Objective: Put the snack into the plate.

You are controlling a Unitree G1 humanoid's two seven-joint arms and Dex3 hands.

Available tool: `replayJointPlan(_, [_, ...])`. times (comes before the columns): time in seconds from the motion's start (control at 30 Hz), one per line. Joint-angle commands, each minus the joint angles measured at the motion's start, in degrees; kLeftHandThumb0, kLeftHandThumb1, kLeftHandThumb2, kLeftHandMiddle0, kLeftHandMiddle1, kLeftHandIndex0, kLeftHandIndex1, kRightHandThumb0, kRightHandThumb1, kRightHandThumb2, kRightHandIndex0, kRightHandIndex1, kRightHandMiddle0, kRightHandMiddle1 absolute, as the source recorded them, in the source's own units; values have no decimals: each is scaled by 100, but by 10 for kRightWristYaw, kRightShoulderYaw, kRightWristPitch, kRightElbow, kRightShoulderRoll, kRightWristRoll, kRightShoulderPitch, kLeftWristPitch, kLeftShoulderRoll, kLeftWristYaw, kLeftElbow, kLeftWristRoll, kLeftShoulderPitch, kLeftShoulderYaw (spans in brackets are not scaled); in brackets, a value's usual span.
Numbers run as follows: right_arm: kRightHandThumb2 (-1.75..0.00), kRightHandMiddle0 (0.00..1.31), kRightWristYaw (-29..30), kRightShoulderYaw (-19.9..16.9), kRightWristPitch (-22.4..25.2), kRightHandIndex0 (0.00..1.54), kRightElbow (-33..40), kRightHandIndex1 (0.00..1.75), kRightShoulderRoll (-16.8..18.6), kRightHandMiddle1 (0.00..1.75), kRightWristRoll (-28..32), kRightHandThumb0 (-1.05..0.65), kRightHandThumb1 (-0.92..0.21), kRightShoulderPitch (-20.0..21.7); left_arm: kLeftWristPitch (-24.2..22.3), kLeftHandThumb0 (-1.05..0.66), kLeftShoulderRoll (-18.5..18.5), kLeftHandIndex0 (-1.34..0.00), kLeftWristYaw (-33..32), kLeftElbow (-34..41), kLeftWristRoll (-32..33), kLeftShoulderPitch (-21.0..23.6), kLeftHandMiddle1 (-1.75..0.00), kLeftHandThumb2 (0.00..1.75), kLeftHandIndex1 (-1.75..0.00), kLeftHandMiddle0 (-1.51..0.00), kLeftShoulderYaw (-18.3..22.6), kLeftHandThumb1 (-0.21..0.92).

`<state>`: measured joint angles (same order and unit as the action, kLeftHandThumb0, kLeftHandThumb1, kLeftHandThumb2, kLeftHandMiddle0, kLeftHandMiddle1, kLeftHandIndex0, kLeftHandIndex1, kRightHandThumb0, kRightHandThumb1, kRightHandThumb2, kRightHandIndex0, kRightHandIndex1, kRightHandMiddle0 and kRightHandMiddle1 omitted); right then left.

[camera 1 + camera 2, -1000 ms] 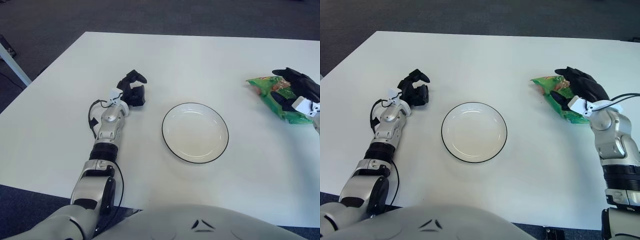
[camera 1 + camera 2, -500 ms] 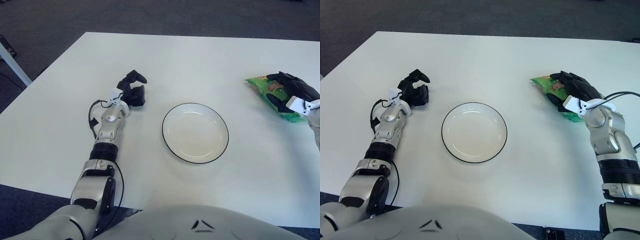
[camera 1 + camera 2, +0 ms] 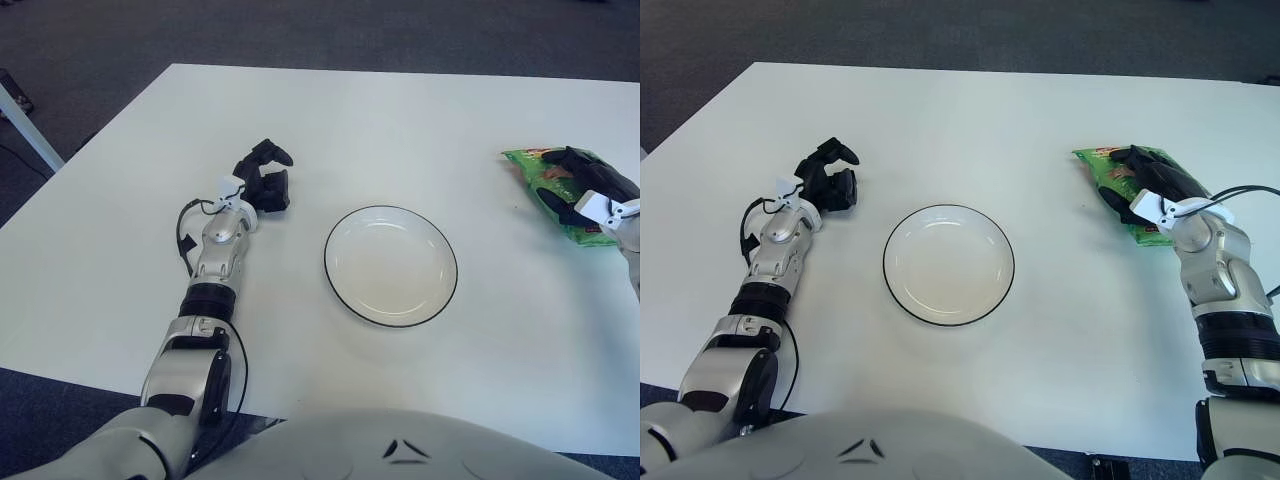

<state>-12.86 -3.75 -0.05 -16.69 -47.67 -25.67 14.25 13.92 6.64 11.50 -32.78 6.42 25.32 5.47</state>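
Note:
The snack [image 3: 1098,168], a green crinkly bag, lies flat on the white table to the right of the plate. My right hand [image 3: 1147,180] sits on top of it with its black fingers curled over the bag and closed on it, hiding most of the bag's middle. The white plate [image 3: 948,265] with a thin black rim stands empty at the table's centre, well left of the bag. My left hand [image 3: 830,176] shows to the left of the plate, fingers curled and holding nothing.
The white table [image 3: 970,110] extends far behind the plate, with dark carpet beyond its edges. The table's far edge runs some way behind the snack. A pale table leg [image 3: 25,125] shows at the far left.
My right hand has come down and flattened onto the snack, fingers closing over it. The bag has shifted slightly to the right. The left arm has not moved.

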Motion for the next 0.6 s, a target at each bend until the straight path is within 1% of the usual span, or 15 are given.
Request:
replayJointPlan(0.0, [-90,0,-4,9,25,0,-12,0,8,68,-2,-100,-92,-7,-21,-46,1,-57,0,-31,-2,-33,-175,125,-175,-116,2,37])
replayJointPlan(0.27, [-91,0,4,21,74,0,-18,0,10,67,-17,-98,-92,-5,-26,-46,3,-56,-10,-23,-12,-36,-175,124,-175,-117,-1,38])
replayJointPlan(0.47, [-93,0,4,27,88,1,-15,0,8,65,-18,-97,-92,-6,-27,-46,4,-56,-14,-20,-17,-37,-175,124,-175,-118,-3,38])
replayJointPlan(0.57, [-92,0,-12,20,113,2,35,1,6,65,-16,-96,-92,-20,-27,-46,5,-56,-13,-17,-17,-39,-175,124,-175,-118,-3,38])
